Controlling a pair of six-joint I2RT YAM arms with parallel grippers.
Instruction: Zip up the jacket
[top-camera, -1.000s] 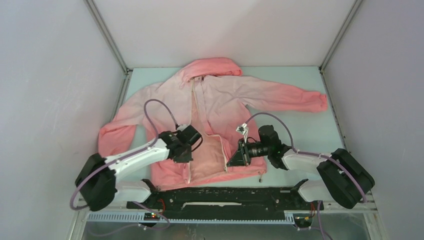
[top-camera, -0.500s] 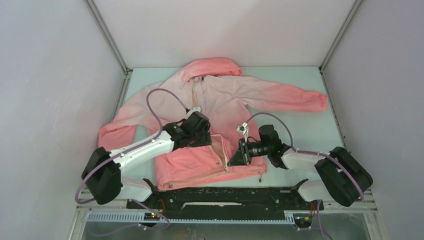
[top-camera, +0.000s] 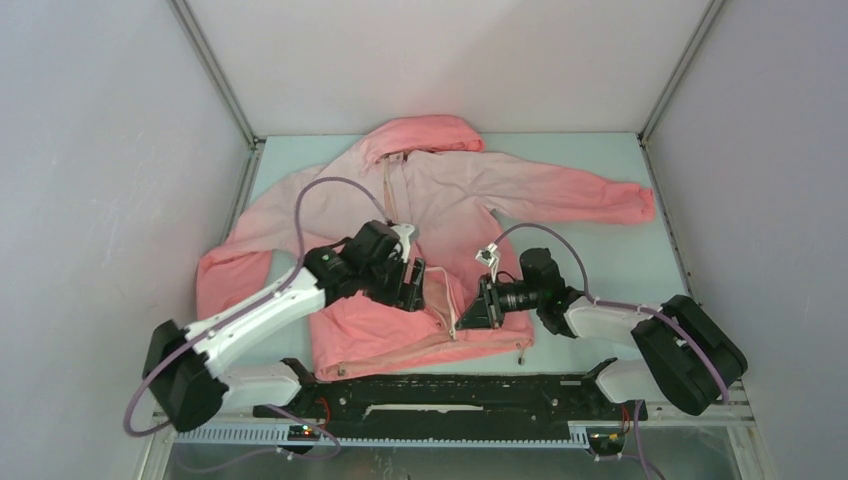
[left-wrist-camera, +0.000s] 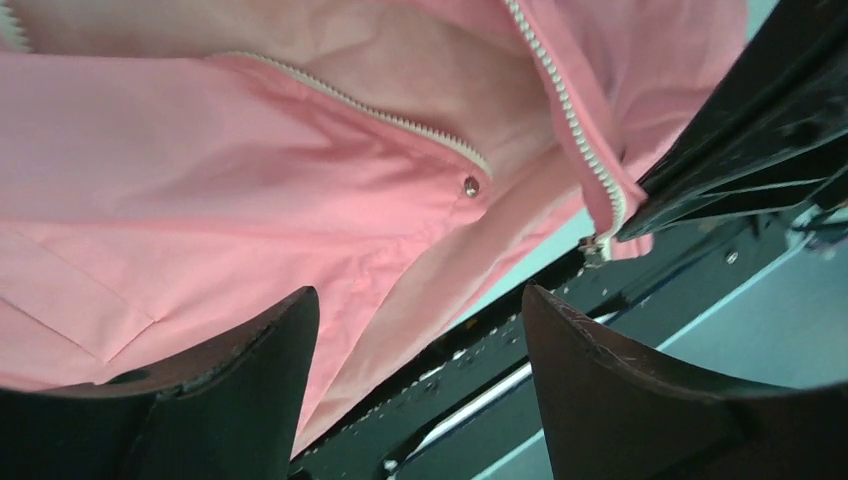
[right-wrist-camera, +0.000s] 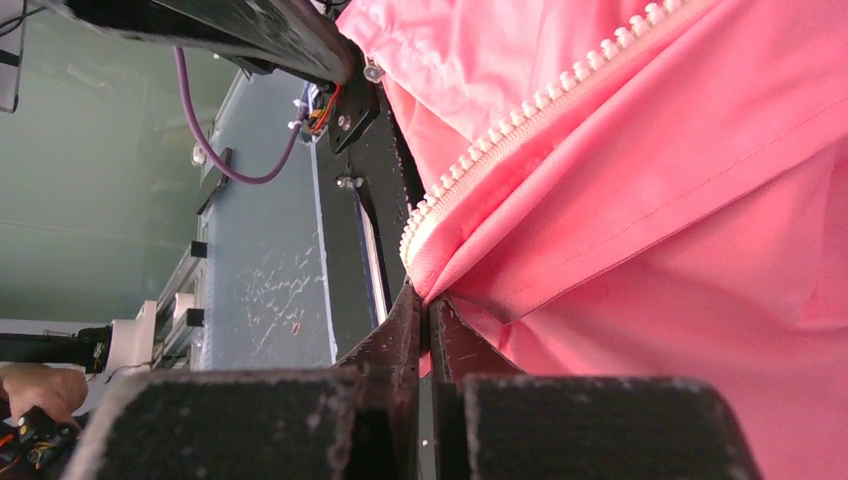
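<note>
The pink jacket (top-camera: 520, 190) lies flat on the table, hood at the far end, its front still apart near the hem. My left gripper (top-camera: 412, 285) hovers over the left front panel, open, nothing between its fingers (left-wrist-camera: 250, 380). Below it I see the panel (left-wrist-camera: 200, 150), a snap button (left-wrist-camera: 471, 185) and the whitish zipper teeth (left-wrist-camera: 570, 110). My right gripper (top-camera: 470, 312) is shut on the jacket's right front edge beside the bottom of the zipper (right-wrist-camera: 520, 115). Coral fabric (right-wrist-camera: 650, 200) is pinched between its fingertips (right-wrist-camera: 405, 315).
The black base rail (top-camera: 450, 385) runs along the near edge just below the hem. Grey enclosure walls and metal posts (top-camera: 215, 75) surround the teal table (top-camera: 620, 270). Purple cables (top-camera: 320, 195) arc over both arms.
My left gripper carried the left front panel right toward the zipper line, then opened and let it go. The lining is now mostly covered. The right arm has not moved.
</note>
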